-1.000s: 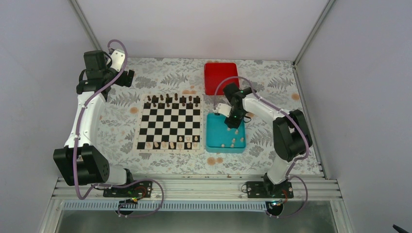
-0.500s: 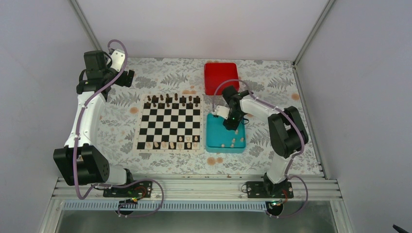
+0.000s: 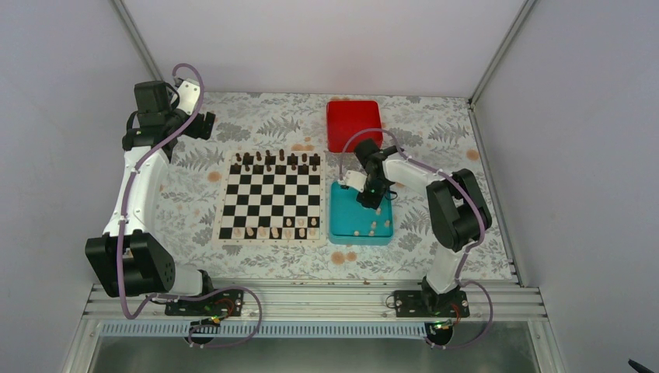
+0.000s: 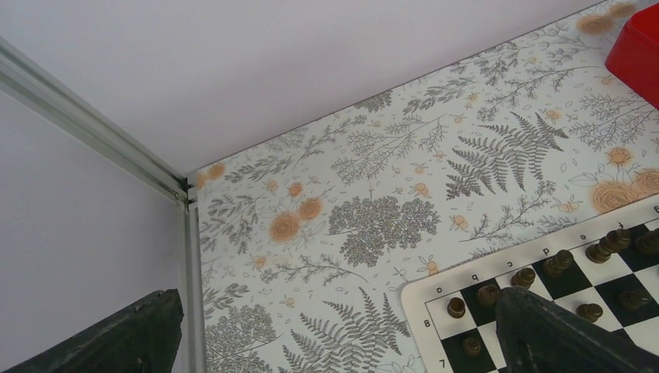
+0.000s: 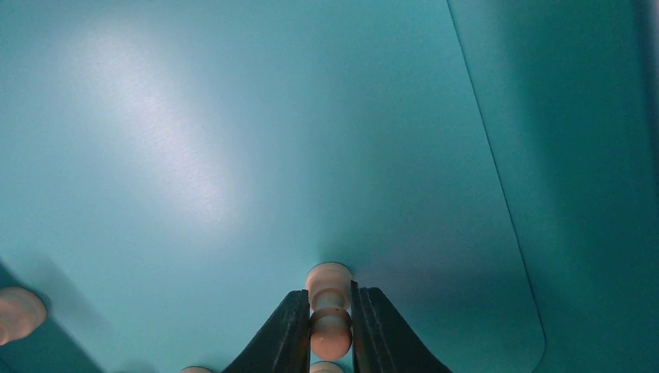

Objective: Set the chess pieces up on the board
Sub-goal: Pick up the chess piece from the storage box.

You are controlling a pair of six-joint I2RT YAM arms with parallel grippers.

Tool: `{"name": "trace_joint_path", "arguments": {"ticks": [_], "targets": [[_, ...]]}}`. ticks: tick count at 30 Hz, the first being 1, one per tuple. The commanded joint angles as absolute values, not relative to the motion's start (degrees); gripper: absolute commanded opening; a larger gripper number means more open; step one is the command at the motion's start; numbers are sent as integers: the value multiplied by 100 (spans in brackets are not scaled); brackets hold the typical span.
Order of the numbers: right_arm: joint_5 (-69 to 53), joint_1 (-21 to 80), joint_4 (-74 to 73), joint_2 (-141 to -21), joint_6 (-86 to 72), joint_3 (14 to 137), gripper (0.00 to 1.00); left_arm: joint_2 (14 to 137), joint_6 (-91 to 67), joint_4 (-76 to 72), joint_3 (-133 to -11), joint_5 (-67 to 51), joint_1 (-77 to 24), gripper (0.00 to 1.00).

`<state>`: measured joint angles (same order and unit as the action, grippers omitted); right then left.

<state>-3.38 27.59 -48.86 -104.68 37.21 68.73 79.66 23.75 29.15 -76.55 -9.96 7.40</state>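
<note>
The black-and-white board (image 3: 270, 198) lies left of centre; its corner (image 4: 435, 289) shows in the left wrist view. Cream chess pieces (image 3: 274, 231) stand along its near row. More of them lie in the teal tray (image 3: 346, 225). My right gripper (image 3: 370, 200) is down in that tray. In the right wrist view its jaws (image 5: 329, 294) press both sides of a cream pawn (image 5: 330, 334) that stands on the tray floor. My left gripper (image 4: 336, 311) hangs open and empty above the table by the board's far left corner.
Dark brown chessmen (image 3: 270, 161) fill the board's far rows and also show in the left wrist view (image 4: 559, 263). A red box (image 3: 353, 123) sits behind the teal tray. Another cream piece (image 5: 17, 311) stands at the left of the tray floor. Walls enclose the table.
My right gripper has dropped slightly lower into the tray and its jaws have closed onto the cream pawn. The left arm has not moved.
</note>
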Motion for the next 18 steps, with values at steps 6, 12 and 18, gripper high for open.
{"name": "trace_joint_path", "arguments": {"ticks": [6,12,18], "targets": [[-389,2768,-5275,-10292,3651,7237,8,8035,2426,2936,-7743,-1161,777,100],[-206,3240,-6019,-10224,3622,8351,8,7994,2426,2936,-7743,-1178,782,100],[-79,4073,-6626,-10824,3722,10114,8,7971,2426,2932,-7730,-1220,782,100]]}}
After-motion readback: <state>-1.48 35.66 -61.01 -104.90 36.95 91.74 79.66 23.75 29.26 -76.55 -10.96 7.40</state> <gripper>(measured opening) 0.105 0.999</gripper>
